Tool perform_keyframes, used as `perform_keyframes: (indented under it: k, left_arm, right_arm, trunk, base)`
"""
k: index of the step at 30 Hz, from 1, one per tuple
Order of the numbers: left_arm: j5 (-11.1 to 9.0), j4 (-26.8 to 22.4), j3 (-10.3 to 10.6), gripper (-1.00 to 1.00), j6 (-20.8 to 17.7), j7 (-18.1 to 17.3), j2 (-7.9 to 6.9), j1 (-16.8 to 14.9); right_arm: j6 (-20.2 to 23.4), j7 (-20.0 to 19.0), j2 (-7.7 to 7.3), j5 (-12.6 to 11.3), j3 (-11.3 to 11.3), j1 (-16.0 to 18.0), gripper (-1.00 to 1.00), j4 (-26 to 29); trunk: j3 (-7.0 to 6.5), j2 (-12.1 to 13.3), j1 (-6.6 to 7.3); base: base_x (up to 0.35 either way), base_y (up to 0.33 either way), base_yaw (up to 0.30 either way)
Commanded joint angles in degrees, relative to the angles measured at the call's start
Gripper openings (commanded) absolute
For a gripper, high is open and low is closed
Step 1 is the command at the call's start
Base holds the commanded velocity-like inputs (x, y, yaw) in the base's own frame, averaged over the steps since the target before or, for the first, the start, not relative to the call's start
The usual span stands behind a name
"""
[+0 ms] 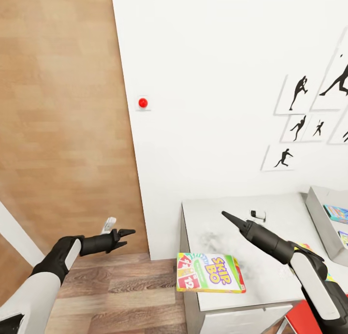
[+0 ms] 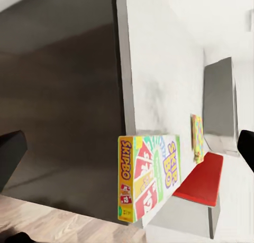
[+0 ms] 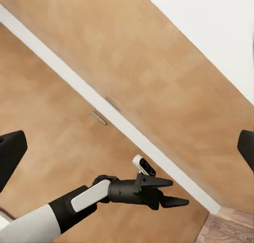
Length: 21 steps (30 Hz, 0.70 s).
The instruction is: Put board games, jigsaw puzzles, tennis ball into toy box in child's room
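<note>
The white wall [image 1: 217, 82] fills most of the head view, with a wooden door [image 1: 63, 107] beside it, a red button [image 1: 142, 102] near the wall's edge, and black silhouette pictures [image 1: 299, 92] hanging above the tabletop [image 1: 217, 218]. The tabletop stands against that wall, pale and marbled, and serves here as the landmark. At its far end from the door sits the grey toy box [image 1: 321, 218], with a blue printed box already visible inside it. A red slab [image 1: 302, 319] shows at the tabletop's near corner, under the right arm. The board game [image 1: 210, 273], a white and green box with a purple logo reading Skip-Bo, lies at the tabletop's near edge on the door side, and the left wrist view shows part of it [image 2: 153, 177] overhanging that edge. A bright jigsaw puzzle [image 2: 197, 137] lies further along the tabletop, between the board game and the toy box. The right gripper [image 1: 228, 216] hangs above the middle of the tabletop, holding nothing; its fingers look pressed together to a point in the head view, though the right wrist view shows them at the frame's sides, so I cannot tell their spread. The left gripper [image 1: 126, 237] hovers off the tabletop over the floor, fingers [image 3: 172, 193] wide open and empty. The main risk, as I judge it, is the overhanging board game: a push from above or a sideways nudge could tip it to the floor.
</note>
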<state>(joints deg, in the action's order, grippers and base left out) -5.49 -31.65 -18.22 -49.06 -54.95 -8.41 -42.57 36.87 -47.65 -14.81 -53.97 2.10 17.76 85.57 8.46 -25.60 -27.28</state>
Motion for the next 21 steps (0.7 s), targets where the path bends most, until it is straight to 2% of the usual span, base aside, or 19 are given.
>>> perform_keyframes:
  k: [1, 4, 6, 10, 15, 18, 21]
  left_arm:
    - [-0.2, 0.2, -0.1, 1.00, -0.4, -0.4, 0.00, -0.1]
    - [-0.2, 1.1, -0.1, 1.00, -0.5, -1.1, 0.23, -0.1]
    - [-0.2, 1.5, -0.1, 1.00, -0.6, -1.5, 1.57, -0.1]
    - [-0.3, 2.5, -0.4, 1.00, -0.4, -1.8, 3.35, -0.1]
    - [-0.3, 6.0, -0.5, 1.00, 0.5, -1.4, 4.54, -0.1]
    - [-0.2, 6.5, -0.5, 1.00, 0.6, -1.2, 4.80, -0.1]
    - [-0.2, 6.9, -0.4, 1.00, 1.6, -1.1, 5.72, -0.1]
  right_arm:
    - [0.4, -0.4, 0.00, -0.3, 0.5, -0.4, 1.00, 0.0]
    - [0.3, -1.4, 0.08, -0.4, 3.2, -1.9, 1.00, -0.1]
    - [0.3, -2.5, 0.27, -0.4, 6.2, -3.1, 1.00, -0.1]
    - [0.3, -4.8, 0.50, -0.4, 9.2, -4.5, 1.00, -0.1]
    - [0.3, -7.7, 0.65, -0.4, 11.0, -5.1, 1.00, -0.1]
    - [0.3, -8.1, 0.76, -0.4, 11.3, -5.2, 1.00, 0.0]
    - [0.2, -8.3, 0.87, -0.3, 11.4, -5.2, 1.00, 0.0]
  trunk:
    - [0.30, -0.5, -0.26]
    - [0.84, -1.7, -0.91]
    - [1.20, -2.5, -1.35]
    - [1.91, -4.1, -2.23]
    - [2.81, -6.1, -3.33]
    - [3.35, -7.3, -3.99]
    - [3.89, -8.6, -4.65]
  base:
    - [0.000, 0.000, 0.000]
    - [0.000, 0.000, 0.000]
    - [0.000, 0.000, 0.000]
    - [0.000, 0.000, 0.000]
    - [0.000, 0.000, 0.000]
    - [0.000, 0.000, 0.000]
    - [0.000, 0.000, 0.000]
